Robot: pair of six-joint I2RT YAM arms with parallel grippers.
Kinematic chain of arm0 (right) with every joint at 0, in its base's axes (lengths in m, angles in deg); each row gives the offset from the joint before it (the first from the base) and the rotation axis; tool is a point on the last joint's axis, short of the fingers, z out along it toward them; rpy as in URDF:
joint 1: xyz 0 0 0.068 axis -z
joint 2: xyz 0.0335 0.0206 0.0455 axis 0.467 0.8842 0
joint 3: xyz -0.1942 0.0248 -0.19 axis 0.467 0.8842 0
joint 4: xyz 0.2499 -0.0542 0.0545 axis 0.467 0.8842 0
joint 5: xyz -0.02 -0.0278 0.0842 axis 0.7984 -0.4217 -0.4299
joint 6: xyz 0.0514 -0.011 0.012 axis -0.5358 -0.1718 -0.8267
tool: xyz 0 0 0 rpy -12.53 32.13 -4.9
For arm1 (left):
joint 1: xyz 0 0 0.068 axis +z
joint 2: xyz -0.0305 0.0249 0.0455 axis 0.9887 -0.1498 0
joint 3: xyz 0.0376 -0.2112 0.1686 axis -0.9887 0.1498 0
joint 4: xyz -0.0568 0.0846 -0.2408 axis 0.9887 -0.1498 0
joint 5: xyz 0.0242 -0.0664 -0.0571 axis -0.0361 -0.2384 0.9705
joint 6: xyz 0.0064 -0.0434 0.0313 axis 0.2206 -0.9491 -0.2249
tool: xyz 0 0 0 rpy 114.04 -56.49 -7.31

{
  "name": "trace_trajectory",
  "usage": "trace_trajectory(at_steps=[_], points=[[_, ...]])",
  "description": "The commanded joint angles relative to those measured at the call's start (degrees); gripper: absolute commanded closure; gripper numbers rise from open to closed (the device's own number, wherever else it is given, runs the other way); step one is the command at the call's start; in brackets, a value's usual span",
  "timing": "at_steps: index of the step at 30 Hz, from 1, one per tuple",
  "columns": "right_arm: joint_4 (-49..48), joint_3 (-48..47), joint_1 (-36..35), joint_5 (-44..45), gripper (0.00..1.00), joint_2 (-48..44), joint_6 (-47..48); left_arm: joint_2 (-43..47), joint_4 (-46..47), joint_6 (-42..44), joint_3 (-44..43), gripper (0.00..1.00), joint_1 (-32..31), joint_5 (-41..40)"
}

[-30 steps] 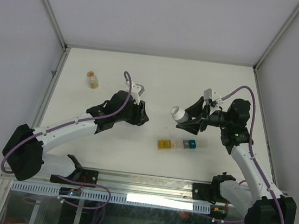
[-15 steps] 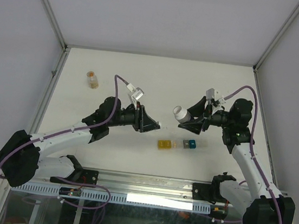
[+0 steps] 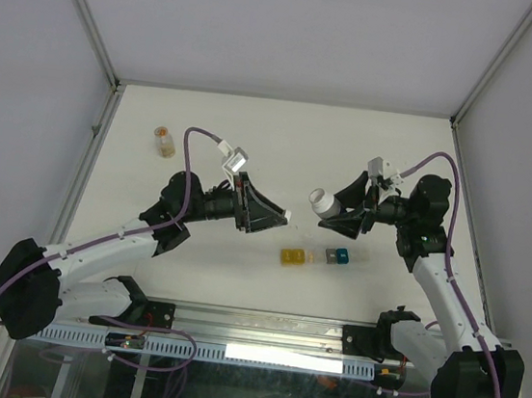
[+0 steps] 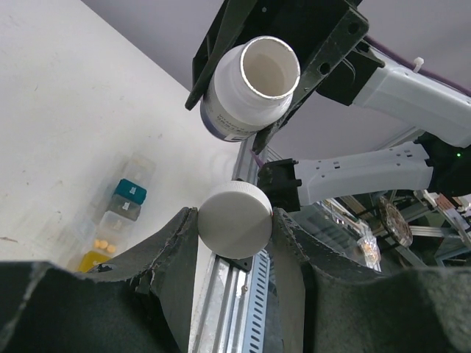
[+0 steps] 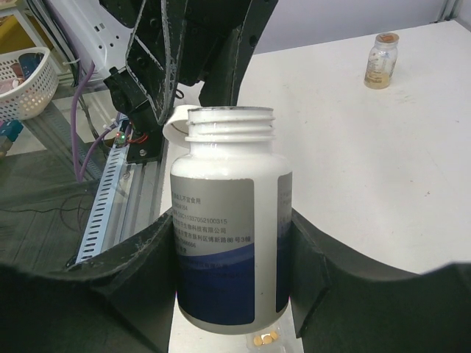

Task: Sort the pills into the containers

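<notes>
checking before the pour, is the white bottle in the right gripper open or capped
Open: the bottle in the right gripper shows a bare threaded mouth; the left gripper holds the white cap.

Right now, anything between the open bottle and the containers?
Nothing visible. The bottle in the right gripper is uncapped, the left gripper holds the cap aside, and only bare table lies before the containers.

Robotics lab enclosure: white table (image 3: 284, 133), plain grey panels (image 3: 268, 25), aluminium framing (image 3: 85, 12), cable tray (image 3: 65, 335).
</notes>
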Motion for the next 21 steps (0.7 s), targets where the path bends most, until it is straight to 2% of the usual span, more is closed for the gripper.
trace_trajectory(at_steps=[1,21], points=[[-1.0,-0.8,0.5,-1.1,1.00,0.0,0.8,2.0,4.1,-1.1,0.1,0.76,0.3,1.4],[-0.7,-0.7,0.6,-1.4,1.00,0.1,1.2,3.8,7.6,-4.1,0.0,0.76,0.2,2.2]])
